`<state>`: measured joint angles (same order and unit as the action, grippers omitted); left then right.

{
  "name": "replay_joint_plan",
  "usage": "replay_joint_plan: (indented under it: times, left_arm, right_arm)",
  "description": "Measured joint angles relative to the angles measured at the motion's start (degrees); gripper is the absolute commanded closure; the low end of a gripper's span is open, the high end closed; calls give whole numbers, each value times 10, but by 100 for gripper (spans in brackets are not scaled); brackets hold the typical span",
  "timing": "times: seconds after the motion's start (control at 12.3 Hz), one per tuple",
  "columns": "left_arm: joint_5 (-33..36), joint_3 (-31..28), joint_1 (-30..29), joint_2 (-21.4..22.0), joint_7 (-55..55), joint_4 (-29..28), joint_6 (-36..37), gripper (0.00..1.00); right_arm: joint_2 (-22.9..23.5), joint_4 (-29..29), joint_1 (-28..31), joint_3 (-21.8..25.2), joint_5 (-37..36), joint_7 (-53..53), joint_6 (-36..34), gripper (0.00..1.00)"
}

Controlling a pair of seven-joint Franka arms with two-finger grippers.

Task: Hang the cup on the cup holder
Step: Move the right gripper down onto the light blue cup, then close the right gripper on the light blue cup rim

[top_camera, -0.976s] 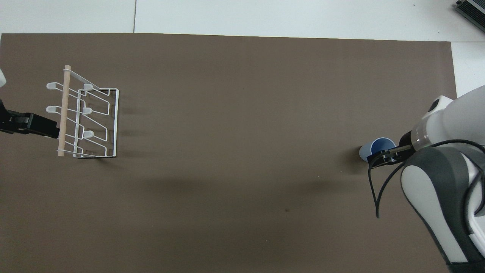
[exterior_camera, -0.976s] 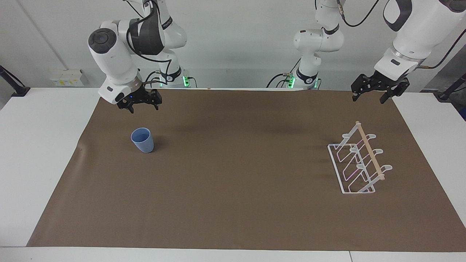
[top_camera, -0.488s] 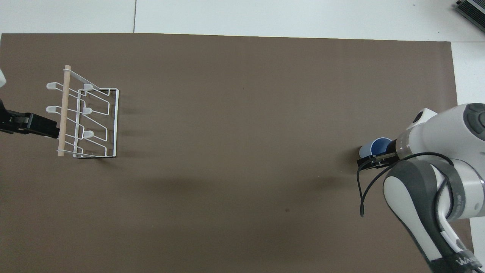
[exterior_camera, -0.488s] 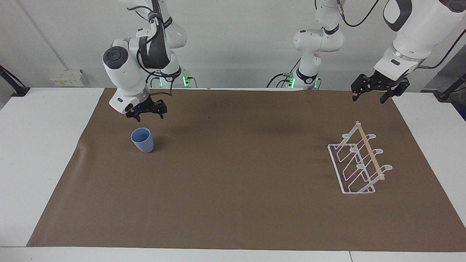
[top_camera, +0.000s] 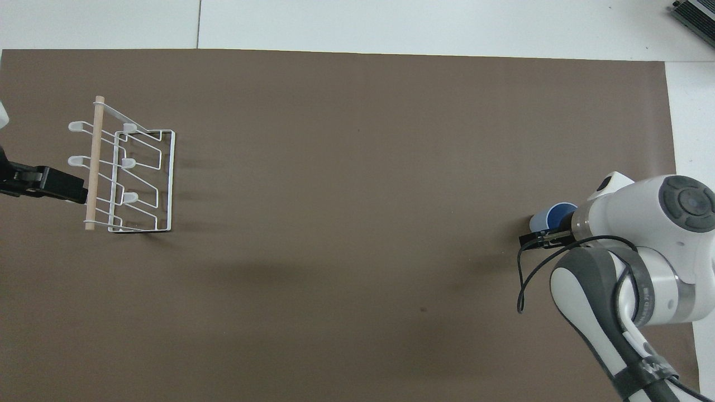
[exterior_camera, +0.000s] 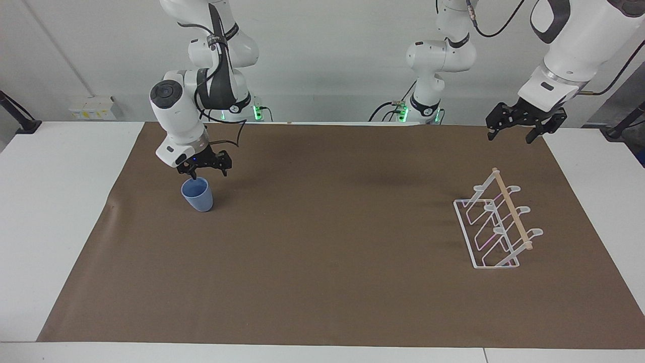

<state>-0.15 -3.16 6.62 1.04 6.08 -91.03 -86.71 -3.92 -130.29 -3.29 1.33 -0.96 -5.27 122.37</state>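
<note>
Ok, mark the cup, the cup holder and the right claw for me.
cup (exterior_camera: 198, 197), facing view, on its outer wall below the rim.
cup holder (exterior_camera: 511, 208), facing view, on the wooden dowel bar.
right claw (exterior_camera: 201, 172), facing view, midway between its fingertips, just above the cup's rim.

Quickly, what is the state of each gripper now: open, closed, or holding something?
Left gripper: open, holding nothing, beside the white wire cup holder.
Right gripper: open, holding nothing, just over the small light-blue plastic cup.
</note>
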Motion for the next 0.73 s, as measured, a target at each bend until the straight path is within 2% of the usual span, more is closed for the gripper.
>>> replay_joint_plan:
  times: [0.73]
  left_arm:
    - [0,0,0,0,0,0,0,0]
  right_arm:
    - [21,-19,2,0,0,0,42,0]
